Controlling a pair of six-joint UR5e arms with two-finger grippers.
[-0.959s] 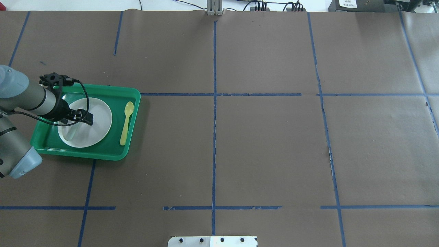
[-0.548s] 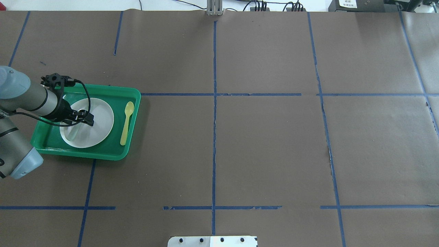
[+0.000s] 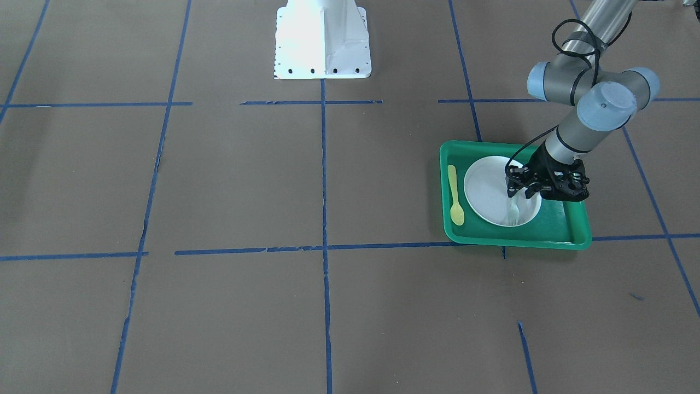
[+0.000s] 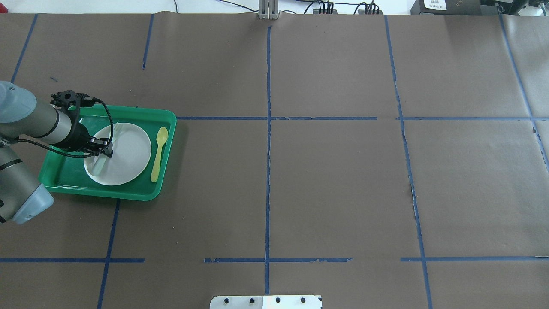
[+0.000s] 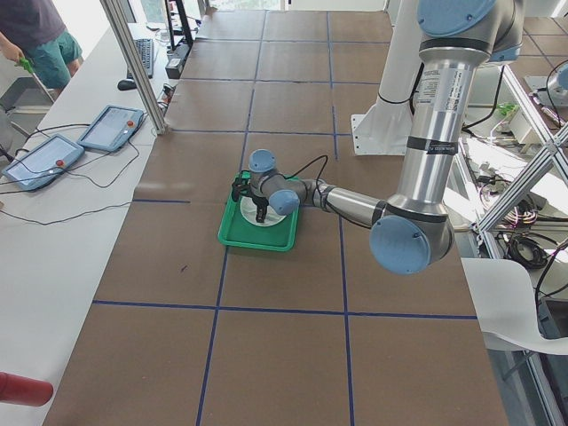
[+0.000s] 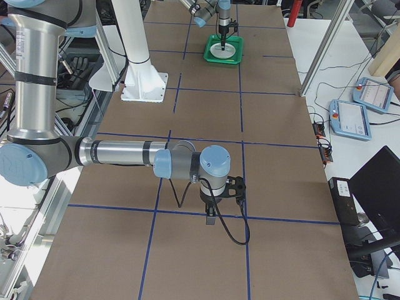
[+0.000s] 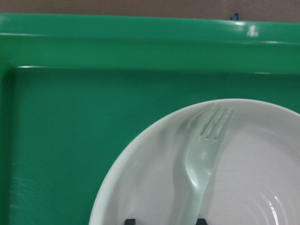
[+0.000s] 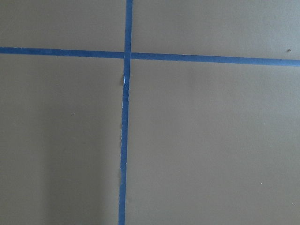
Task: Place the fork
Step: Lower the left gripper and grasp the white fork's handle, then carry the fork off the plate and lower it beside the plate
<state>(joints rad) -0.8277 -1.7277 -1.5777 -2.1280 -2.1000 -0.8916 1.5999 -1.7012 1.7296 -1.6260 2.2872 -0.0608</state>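
**On the plate [image 7: 262,154], the fork [image 7: 202,159] lies between my parted fingers**

My left gripper [image 7: 165,221] hangs low over the white plate, which sits in the green tray [image 7: 93,47] at my left end of the table [image 4: 326,180]. My two fingertips stand apart, wider than the pale fork's slim handle, and the handle passes through the gap. It runs closer to the fingertip at the right of the wrist view. I am not clamped on it, though I cannot tell whether that nearer pad brushes the plastic.

The fork rests flat on the plate, near the plate's rim. Its long axis runs straight out from my fingertips, away from my base. The short tines point at the tray's far wall and lean a little to one side. The gap between my fingers sits crosswise to the handle, so I judge that a plain squeeze would catch it across its narrow width with no turn of the wrist.

A yellow spoon [image 4: 158,150] lies on the tray floor on the plate's other side, parallel to the fork's rough line and well out of my way.

My right gripper [image 6: 211,219] hangs over bare brown paper at the opposite end of the table, well apart from the tray. I cannot tell whether it is open or closed. The left is plainly the nearer hand for this job.
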